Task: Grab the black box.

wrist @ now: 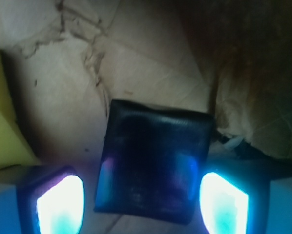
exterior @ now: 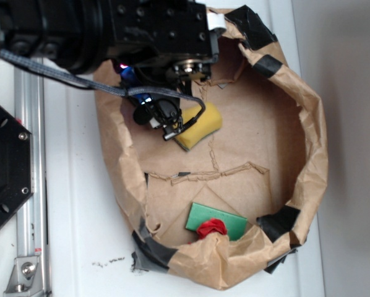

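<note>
1. Nearest in the wrist view: two glowing blue-white fingers at the bottom corners, spread apart, one on each side of the black box.
2. Gripper open around the box, straddling its near end; contact between pads and box sides impossible to judge through the glare.
3. Black box lying flat on the brown paper floor, glossy, slightly wrinkled, roughly square, centred between the fingers.
4. Just left of the box in the wrist view: edge of the yellow sponge, apart from the box.
5. Beyond the box: creased, torn paper, then the dark rising wall of the paper enclosure at upper right.
6. In the exterior view: black arm reaching from the top left into the paper enclosure, gripper down over the floor beside the yellow sponge; box itself hidden under the arm.
7. Farther along the floor: a green card with a red object on it, near the lower wall.
8. Outside the enclosure, on the white table: black hexagonal plate and a metal rail at the left.
</note>
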`<move>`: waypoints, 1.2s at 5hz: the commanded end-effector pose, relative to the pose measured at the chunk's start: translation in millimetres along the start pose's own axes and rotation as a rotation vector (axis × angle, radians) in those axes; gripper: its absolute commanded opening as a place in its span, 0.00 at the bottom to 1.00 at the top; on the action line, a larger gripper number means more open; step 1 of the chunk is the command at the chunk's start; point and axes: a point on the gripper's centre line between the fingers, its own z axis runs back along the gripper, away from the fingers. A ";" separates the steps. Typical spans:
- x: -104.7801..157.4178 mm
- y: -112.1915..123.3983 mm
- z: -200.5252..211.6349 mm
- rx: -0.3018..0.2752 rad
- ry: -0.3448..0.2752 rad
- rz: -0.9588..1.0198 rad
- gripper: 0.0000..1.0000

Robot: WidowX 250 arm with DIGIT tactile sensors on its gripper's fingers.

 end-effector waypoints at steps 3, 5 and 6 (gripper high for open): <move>19.9 -6.0 -29.3 0.079 -0.028 0.092 0.00; 15.5 1.5 7.1 0.014 -0.072 0.047 0.00; 4.5 -1.2 53.5 -0.104 -0.176 -0.019 0.00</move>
